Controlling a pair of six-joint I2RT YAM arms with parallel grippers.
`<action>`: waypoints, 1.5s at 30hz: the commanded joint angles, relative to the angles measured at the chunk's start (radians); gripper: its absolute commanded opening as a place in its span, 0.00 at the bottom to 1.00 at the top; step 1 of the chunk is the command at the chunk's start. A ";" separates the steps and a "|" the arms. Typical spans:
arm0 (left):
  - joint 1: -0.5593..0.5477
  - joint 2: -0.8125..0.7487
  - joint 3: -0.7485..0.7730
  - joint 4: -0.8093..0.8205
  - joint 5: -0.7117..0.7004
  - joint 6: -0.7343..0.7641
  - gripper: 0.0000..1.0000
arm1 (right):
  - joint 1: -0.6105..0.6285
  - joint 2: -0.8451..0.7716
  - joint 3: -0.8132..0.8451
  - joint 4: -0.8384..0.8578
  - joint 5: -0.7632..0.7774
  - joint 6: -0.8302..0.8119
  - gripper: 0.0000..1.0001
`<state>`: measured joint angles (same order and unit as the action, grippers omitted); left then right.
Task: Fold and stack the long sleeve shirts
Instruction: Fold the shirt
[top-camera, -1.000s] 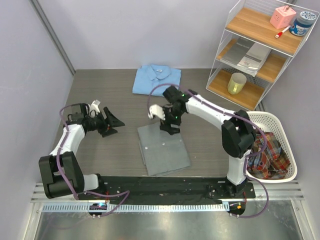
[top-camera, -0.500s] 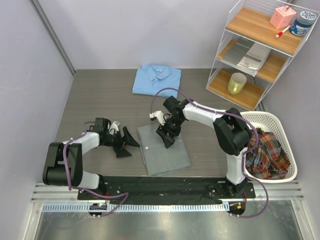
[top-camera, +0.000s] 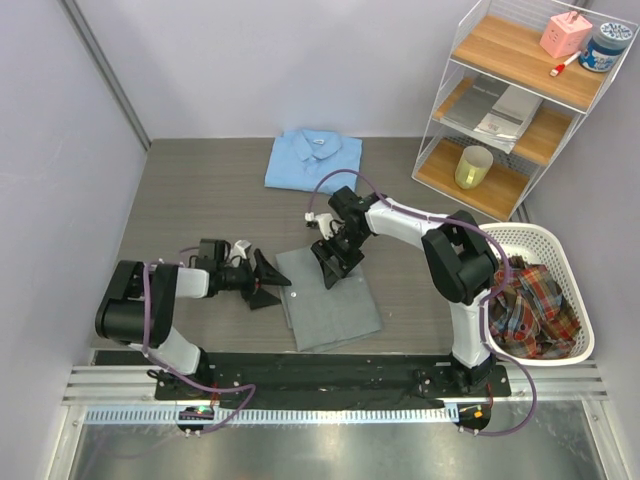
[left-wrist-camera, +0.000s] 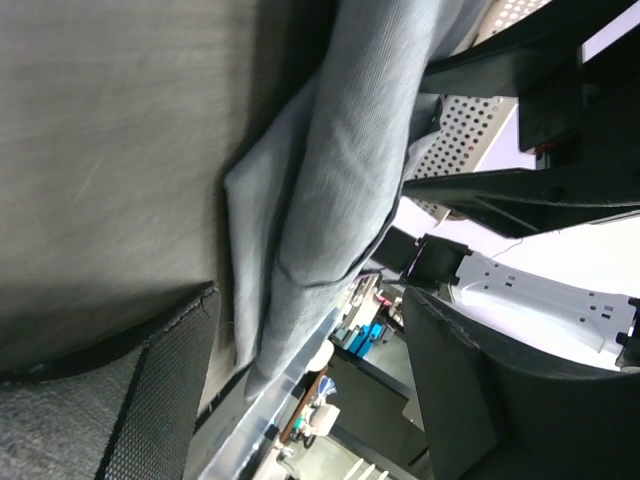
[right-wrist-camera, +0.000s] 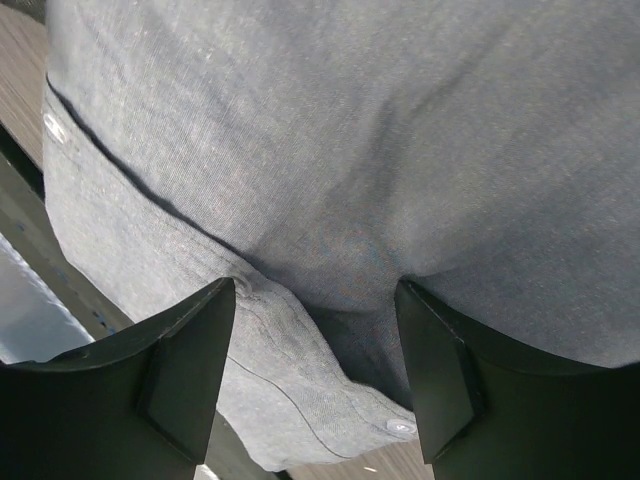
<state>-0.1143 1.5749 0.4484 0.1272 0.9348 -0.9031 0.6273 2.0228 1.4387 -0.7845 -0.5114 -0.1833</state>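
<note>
A folded grey shirt (top-camera: 330, 300) lies in the middle of the table near the arm bases. A folded light blue shirt (top-camera: 313, 158) lies at the back. My left gripper (top-camera: 268, 282) is open, low on the table at the grey shirt's left edge. In the left wrist view the shirt's layered edge (left-wrist-camera: 330, 180) lies just ahead of the open gripper (left-wrist-camera: 300, 400). My right gripper (top-camera: 335, 265) is open and points down onto the grey shirt's far end. In the right wrist view the grey cloth (right-wrist-camera: 350, 130) fills the frame, and a buttoned fold lies between the spread fingers (right-wrist-camera: 170, 370).
A white basket (top-camera: 560, 250) holding plaid cloth stands at the right. A wire and wood shelf rack (top-camera: 520, 100) at the back right holds a yellow cup (top-camera: 473, 166), papers and small items. A wall runs along the left side.
My left gripper swung right and down to the grey shirt's left edge. My right gripper came down and forward onto the shirt's far end.
</note>
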 joint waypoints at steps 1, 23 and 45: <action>-0.012 0.076 -0.030 0.080 -0.197 0.026 0.74 | -0.014 0.080 -0.014 0.097 0.134 0.051 0.71; -0.036 0.264 0.326 -0.046 -0.174 0.211 0.32 | -0.043 -0.151 -0.166 0.060 0.094 -0.005 0.72; -0.081 0.376 0.340 -0.115 -0.028 0.322 0.40 | -0.037 -0.009 -0.093 0.116 0.067 -0.085 0.70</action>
<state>-0.1753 1.9038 0.7834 0.0978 1.0397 -0.6624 0.5915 1.9499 1.3418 -0.7254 -0.4820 -0.2443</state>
